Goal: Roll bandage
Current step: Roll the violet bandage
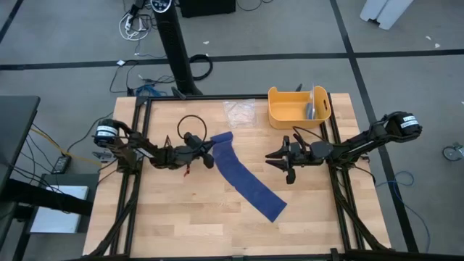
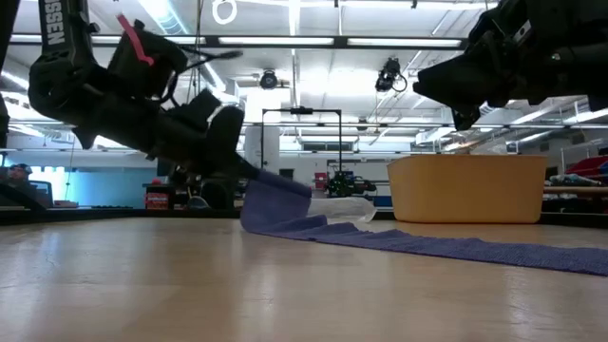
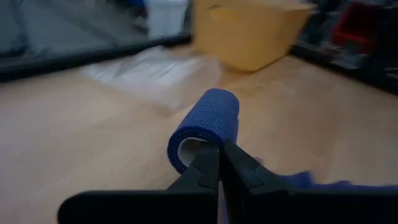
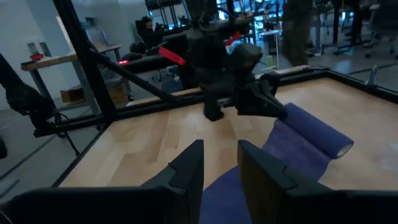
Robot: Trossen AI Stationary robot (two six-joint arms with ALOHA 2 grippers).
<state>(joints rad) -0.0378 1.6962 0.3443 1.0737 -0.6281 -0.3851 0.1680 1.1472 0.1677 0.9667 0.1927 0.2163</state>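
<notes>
The left gripper [image 1: 208,155] is closed on the rolled end of the bandage [image 1: 243,176], which runs unrolled across the table [image 1: 181,225] toward its near right. Behind the bandage lie a clear wrapper [image 1: 238,112] and a yellow tub [image 1: 297,106]. The right gripper [image 1: 285,161] hovers just right of the bandage, fingers slightly apart, holding nothing.

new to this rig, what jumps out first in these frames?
The dark-blue bandage runs diagonally across the middle of the wooden table, its end near the left gripper already curled into a small roll. That gripper is shut on the roll's edge, while the right gripper hovers open just beyond the strip. Behind them, a yellow tub sits at the far edge, a clear wrapper beside it.
</notes>
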